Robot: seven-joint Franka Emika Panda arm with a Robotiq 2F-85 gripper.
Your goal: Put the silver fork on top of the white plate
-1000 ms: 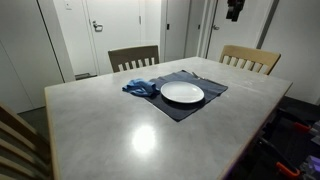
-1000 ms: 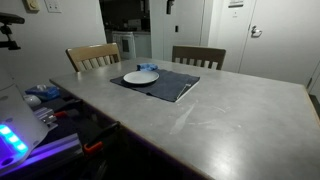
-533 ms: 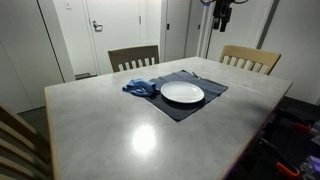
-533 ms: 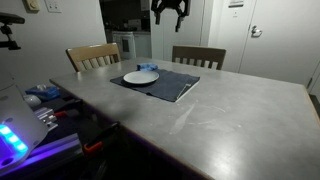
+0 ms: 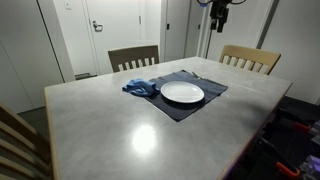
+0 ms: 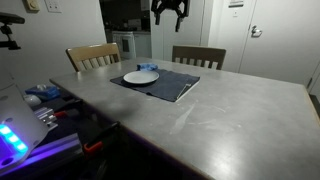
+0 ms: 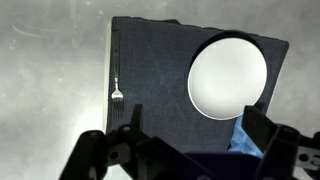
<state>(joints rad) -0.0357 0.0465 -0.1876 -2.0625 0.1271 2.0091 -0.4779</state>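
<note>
The silver fork (image 7: 116,88) lies flat along one edge of a dark placemat (image 7: 150,60), apart from the white plate (image 7: 228,76), which sits on the same mat. The plate shows in both exterior views (image 5: 182,92) (image 6: 141,77); the fork is small but can be made out there. My gripper (image 7: 195,130) is open and empty, its dark fingers (image 7: 128,125) framing the mat from high above. In both exterior views it hangs well above the table (image 5: 218,12) (image 6: 170,10).
A crumpled blue cloth (image 5: 140,87) (image 7: 243,135) lies against the plate on the mat. Wooden chairs (image 5: 133,57) (image 5: 250,58) stand at the table's far side. Tools and clutter (image 6: 45,95) sit beside the grey table (image 5: 110,125).
Over the last second the gripper has moved a little sideways and down above the placemat. In the last half second it has hardly moved. Fork and plate are unmoved.
</note>
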